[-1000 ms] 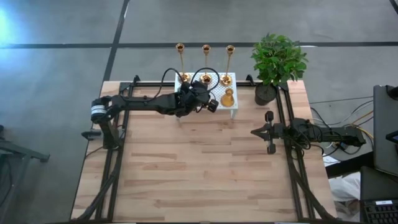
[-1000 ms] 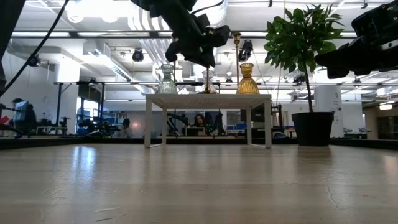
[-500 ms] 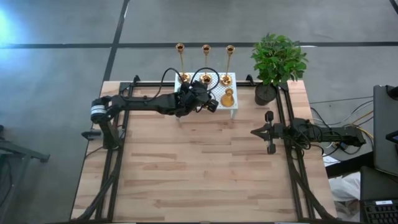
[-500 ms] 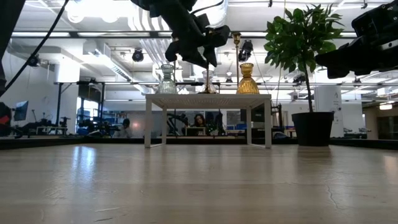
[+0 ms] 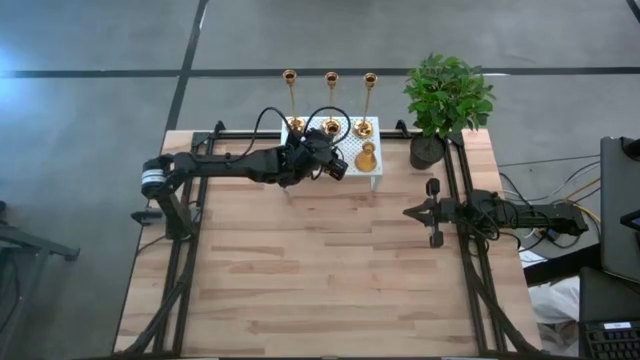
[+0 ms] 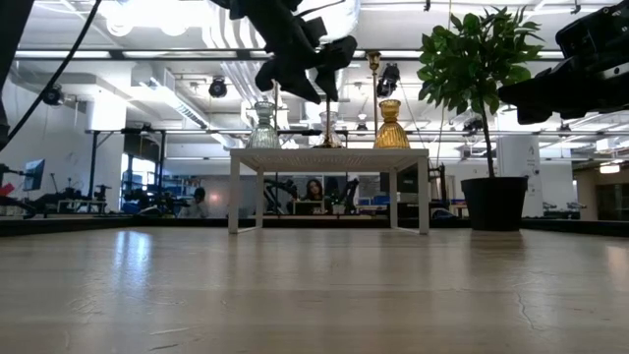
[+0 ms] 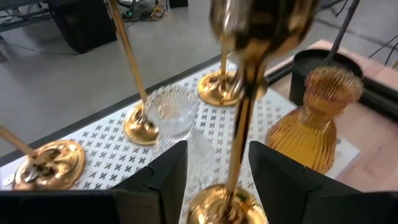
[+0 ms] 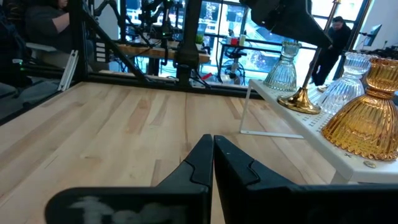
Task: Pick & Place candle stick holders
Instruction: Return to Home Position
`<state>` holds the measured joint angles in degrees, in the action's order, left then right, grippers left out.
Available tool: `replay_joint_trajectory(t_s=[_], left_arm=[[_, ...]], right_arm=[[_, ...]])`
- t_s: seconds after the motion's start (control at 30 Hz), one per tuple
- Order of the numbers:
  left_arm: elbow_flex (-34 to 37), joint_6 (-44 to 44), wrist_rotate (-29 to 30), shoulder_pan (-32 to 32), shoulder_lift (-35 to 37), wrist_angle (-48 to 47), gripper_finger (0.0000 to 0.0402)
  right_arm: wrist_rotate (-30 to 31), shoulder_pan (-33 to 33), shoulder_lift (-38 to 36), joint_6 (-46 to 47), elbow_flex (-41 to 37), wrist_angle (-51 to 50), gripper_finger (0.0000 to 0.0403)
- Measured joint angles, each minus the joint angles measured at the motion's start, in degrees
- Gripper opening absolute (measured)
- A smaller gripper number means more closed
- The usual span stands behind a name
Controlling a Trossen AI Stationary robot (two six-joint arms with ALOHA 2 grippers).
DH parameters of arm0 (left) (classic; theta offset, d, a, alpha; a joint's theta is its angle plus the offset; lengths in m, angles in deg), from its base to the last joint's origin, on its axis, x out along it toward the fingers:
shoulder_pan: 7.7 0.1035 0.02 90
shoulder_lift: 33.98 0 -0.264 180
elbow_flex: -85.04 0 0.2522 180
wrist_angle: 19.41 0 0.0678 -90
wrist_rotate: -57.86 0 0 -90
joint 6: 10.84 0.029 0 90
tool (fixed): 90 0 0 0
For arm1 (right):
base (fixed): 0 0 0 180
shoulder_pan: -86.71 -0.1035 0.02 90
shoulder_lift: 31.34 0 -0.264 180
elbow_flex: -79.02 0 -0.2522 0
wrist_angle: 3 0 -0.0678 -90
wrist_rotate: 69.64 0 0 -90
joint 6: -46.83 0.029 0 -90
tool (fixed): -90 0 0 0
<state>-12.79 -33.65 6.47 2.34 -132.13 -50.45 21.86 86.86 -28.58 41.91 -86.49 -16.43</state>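
Several gold candle stick holders stand by their round bases on a small white perforated stand [image 5: 378,176] at the table's far middle. Three of them [image 5: 331,100] form the far row. A nearer one [image 7: 241,124] stands upright with its base [image 7: 225,206] on the stand. My left gripper [image 7: 217,149] [image 5: 337,164] is open, one finger on either side of this stem, which stands close to one finger. My right gripper [image 8: 212,150] [image 5: 432,212] is shut and waits by the table's right edge.
An amber ribbed glass holder [image 7: 314,127] [image 6: 390,125] and a clear glass one [image 7: 172,114] share the stand. A potted plant [image 5: 445,100] stands at the far right corner. A wide bare stretch of wooden table [image 5: 320,270] lies on the near side.
My left gripper has opened around the near candle stick holder's stem and let it go, staying over the stand. The holder stays upright on its base.
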Motion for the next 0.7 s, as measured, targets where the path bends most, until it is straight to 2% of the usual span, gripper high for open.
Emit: replay_joint_trajectory(t_s=[0.27,0.53,0.7], left_arm=[[0.0,0.0,-0.2,0.0,0.9,-2.2,0.0177],[0.0,-0.1,-5.0,-0.1,1.8,-2.5,0.0177],[0.0,-0.2,-5.7,-0.7,2.6,-5.0,0.0177]], right_arm=[[0.0,0.0,0.0,0.0,0.0,0.0,0.0009],[0.0,0.0,0.0,0.0,0.0,0.0,0.0009],[0.0,0.0,0.0,0.0,0.0,0.0,0.0009]])
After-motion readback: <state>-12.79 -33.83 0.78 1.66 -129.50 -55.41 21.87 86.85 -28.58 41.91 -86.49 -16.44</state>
